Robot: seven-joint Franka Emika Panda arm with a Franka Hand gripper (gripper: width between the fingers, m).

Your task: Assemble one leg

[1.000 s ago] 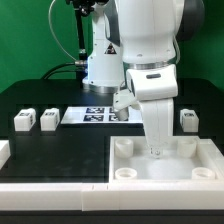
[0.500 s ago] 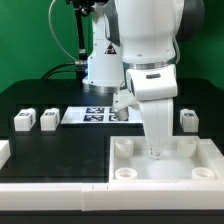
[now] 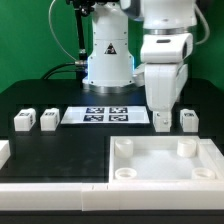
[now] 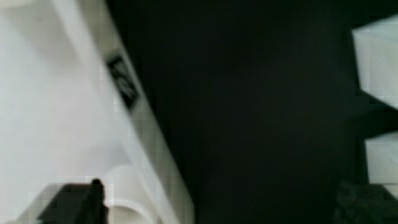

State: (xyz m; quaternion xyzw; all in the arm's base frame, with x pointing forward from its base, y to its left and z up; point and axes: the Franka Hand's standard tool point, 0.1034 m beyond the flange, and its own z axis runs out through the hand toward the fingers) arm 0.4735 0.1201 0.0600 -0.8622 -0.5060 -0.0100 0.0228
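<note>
The gripper [image 3: 161, 120] [image 4: 217, 203] is open. In the wrist view its two dark fingers [image 4: 71, 203] are far apart, and mostly the black table [image 4: 231, 100] shows between them. It is not holding anything.

In the exterior view the gripper points down. It hangs just behind the back edge of the tabletop [image 3: 160, 185], low over the table. Its tips are hard to make out there, so I cannot tell if they touch anything. The white arm [image 3: 165, 60] goes straight up from it.

The nearest leg [image 3: 188, 120] is a small white block. It stands on the table just beside the gripper, on the exterior view's right. It is not touching the gripper.

The marker board [image 3: 105, 115] lies flat on the table, on the exterior view's left of the gripper.

Two more legs [image 3: 24, 121] [image 3: 47, 119] stand side by side past the marker board, far over on the exterior view's left. They are well apart from the gripper.

The tabletop is a big white square tray with round sockets in its corners. It lies flat at the front of the table.

The wrist view is blurry. Beside one finger there is a white piece [image 4: 54, 120] with a dark tag on it.
</note>
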